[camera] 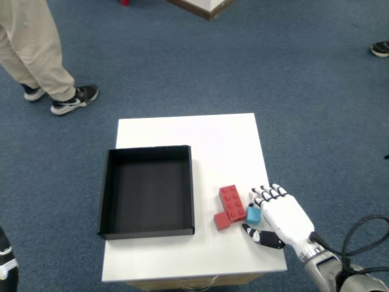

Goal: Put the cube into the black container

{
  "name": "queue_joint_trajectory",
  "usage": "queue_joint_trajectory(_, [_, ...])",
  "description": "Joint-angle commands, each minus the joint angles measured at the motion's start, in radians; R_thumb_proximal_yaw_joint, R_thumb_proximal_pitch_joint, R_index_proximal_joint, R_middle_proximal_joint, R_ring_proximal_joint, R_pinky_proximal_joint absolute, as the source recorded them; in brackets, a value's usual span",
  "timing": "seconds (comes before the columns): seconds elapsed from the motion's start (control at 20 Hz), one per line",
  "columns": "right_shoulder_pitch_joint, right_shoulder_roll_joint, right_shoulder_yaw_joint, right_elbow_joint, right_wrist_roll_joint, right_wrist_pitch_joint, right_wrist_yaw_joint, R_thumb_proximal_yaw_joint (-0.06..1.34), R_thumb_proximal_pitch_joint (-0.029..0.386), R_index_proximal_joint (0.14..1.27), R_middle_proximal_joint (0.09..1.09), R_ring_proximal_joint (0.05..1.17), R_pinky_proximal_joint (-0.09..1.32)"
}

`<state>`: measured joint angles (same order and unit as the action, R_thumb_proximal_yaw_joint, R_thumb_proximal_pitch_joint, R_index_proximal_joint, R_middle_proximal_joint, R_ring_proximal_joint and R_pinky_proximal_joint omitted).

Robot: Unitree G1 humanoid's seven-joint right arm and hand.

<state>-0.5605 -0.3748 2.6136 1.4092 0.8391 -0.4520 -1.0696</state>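
Observation:
The small blue cube (253,214) sits at the table's right front, just right of a red brick (230,207) and now a little apart from it. My white right hand (281,216) lies palm-in against the cube. The index fingertip (256,201) is above the cube and the black-tipped thumb (260,236) below it, so the cube is between them. The other fingers are only slightly curled. The black container (147,190), a square open tray, is empty and stands on the left half of the table, left of the brick.
The white table (200,134) is small, with blue carpet all around. A person's legs and shoes (72,100) are at the far left. A dark part of the other arm (6,261) shows at the bottom left corner.

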Motion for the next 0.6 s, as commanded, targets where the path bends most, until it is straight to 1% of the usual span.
queue_joint_trajectory(0.05, [-0.031,-0.030,-0.010,0.031,0.032,0.002,-0.026,0.69,0.123,0.68,0.23,0.22,0.15])
queue_joint_trajectory(0.25, [-0.032,-0.030,-0.011,0.031,0.036,-0.007,-0.029,0.76,0.137,0.78,0.25,0.22,0.13])
queue_joint_trajectory(0.3, [-0.031,-0.031,-0.011,0.032,0.036,-0.010,-0.032,0.80,0.144,0.87,0.25,0.22,0.13])
queue_joint_trajectory(0.35, [-0.030,-0.030,-0.011,0.032,0.037,-0.013,-0.037,0.92,0.158,0.97,0.25,0.22,0.12])
queue_joint_trajectory(0.4, [-0.030,-0.030,-0.011,0.033,0.037,-0.016,-0.043,1.10,0.175,1.05,0.25,0.22,0.13])
queue_joint_trajectory(0.45, [-0.029,-0.028,-0.011,0.033,0.037,-0.019,-0.050,1.22,0.181,1.08,0.26,0.22,0.13])
queue_joint_trajectory(0.5, [-0.028,-0.028,-0.011,0.034,0.038,-0.023,-0.057,1.26,0.183,1.10,0.26,0.22,0.14])
queue_joint_trajectory(0.6, [-0.028,-0.028,-0.011,0.034,0.038,-0.031,-0.066,1.27,0.183,1.10,0.27,0.22,0.15])
